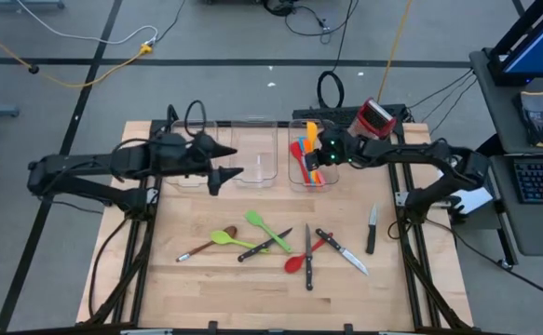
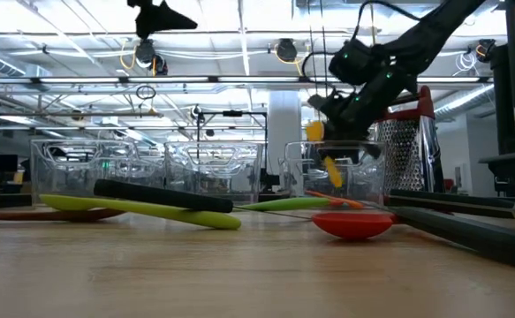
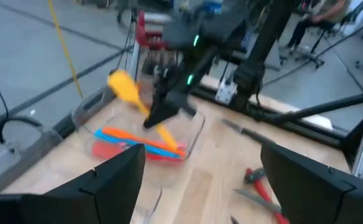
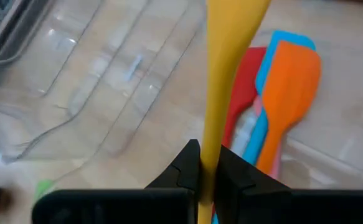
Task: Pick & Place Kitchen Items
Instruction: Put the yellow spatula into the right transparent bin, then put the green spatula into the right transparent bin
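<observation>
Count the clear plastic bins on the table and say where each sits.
3, in a row along the table's far edge: left bin under the left arm, middle bin beside it, right bin below the right hand, holding utensils. None seems hidden.

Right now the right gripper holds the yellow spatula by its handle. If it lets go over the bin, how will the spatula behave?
The yellow spatula looks thin and light, so it probably drops gently. The right gripper pinches only the narrow handle, so it may swing. It likely lands on the orange spatula and lies flat in the clear bin.
</observation>
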Available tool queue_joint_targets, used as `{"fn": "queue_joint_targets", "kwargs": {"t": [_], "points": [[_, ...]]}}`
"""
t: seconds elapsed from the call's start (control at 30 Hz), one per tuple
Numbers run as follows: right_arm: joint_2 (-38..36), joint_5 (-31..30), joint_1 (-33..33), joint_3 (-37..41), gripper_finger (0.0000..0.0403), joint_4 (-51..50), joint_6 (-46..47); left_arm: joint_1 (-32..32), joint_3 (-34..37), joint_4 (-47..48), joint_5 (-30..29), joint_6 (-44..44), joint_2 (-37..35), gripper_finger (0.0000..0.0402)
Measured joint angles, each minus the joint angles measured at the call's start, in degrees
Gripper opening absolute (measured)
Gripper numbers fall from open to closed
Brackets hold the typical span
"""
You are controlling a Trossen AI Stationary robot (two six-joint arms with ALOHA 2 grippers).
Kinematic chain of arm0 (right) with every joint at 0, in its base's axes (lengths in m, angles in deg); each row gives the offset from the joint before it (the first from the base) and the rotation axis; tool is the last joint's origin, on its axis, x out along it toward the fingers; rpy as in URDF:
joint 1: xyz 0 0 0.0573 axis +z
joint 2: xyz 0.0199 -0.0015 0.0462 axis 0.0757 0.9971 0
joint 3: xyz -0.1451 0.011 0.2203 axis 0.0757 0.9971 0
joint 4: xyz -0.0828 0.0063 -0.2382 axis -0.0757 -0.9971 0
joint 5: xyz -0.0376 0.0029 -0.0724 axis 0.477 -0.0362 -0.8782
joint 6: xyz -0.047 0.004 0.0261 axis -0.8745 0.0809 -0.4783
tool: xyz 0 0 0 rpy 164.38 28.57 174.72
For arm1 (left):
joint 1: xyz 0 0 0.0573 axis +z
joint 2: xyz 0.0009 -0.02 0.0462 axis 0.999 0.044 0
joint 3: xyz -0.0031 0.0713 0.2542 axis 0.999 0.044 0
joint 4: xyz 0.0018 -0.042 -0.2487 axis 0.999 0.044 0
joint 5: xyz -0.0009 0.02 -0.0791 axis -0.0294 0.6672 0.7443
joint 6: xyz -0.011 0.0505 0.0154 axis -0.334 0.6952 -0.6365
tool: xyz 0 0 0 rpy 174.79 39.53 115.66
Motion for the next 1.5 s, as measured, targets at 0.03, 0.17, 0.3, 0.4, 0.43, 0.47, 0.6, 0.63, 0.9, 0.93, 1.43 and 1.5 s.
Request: {"fn": "queue_joint_targets", "kwargs": {"t": [0.03, 0.17, 0.3, 0.4, 0.43, 0.47, 0.6, 0.63, 0.9, 0.93, 1.43, 1.5], "points": [[0.5, 0.1, -0.2, 0.0, 0.001, -0.7, 0.4, 0.3, 0.8, -0.4, 0.0, 0.0, -0.9, 0.0328], [1.9, 0.1, -0.8, 0.0, 0.001, -1.1, 1.5, 2.0, 2.8, 1.1, -0.2, 0.2, -3.1, 0.0329], [2.8, 0.1, -1.7, -0.1, 0.0012, -1.4, 1.6, 3.6, 4.2, 1.5, 0.2, 1.0, -4.5, 0.0322], [2.8, 0.3, -2.5, 0.0, 0.0013, -1.4, 1.6, 4.7, 4.4, 1.8, 0.2, 1.5, -4.5, 0.0316], [2.7, 0.3, -2.7, 0.0, 0.0013, -1.6, 1.6, 5.1, 4.4, 1.9, 0.3, 1.6, -4.7, 0.0314], [2.7, 0.3, -2.9, 0.0, 0.0014, -1.7, 1.4, 5.3, 4.3, 1.6, 0.3, 1.9, -4.7, 0.0313], [2.8, 1.1, -3.1, 0.0, 0.0015, -1.8, 0.7, 6.3, 4.3, 1.6, 0.9, 2.7, -4.6, 0.0311], [2.7, 1.9, -3.1, 0.0, 0.0015, -1.8, 0.6, 6.7, 4.3, 1.3, 1.6, 3.0, -4.6, 0.0312], [2.9, 1.9, -2.7, 0.0, 0.0021, -1.8, -1.8, 8.1, 4.3, 1.4, 5.2, 3.0, -4.7, 0.0326], [2.9, 1.9, -2.7, 0.0, 0.0025, -1.8, -2.2, 8.1, 4.3, 1.4, 5.2, 3.0, -4.7, 0.0327], [2.7, 1.8, -2.7, 0.0, 0.0119, 0.6, -2.5, 8.1, 4.3, 1.4, 5.2, 3.0, -4.7, 0.0311], [2.2, 1.8, -2.7, 0.0, 0.012, 0.9, -1.6, 8.1, 4.3, 1.5, 5.2, 2.7, -4.7, 0.0315]]}}
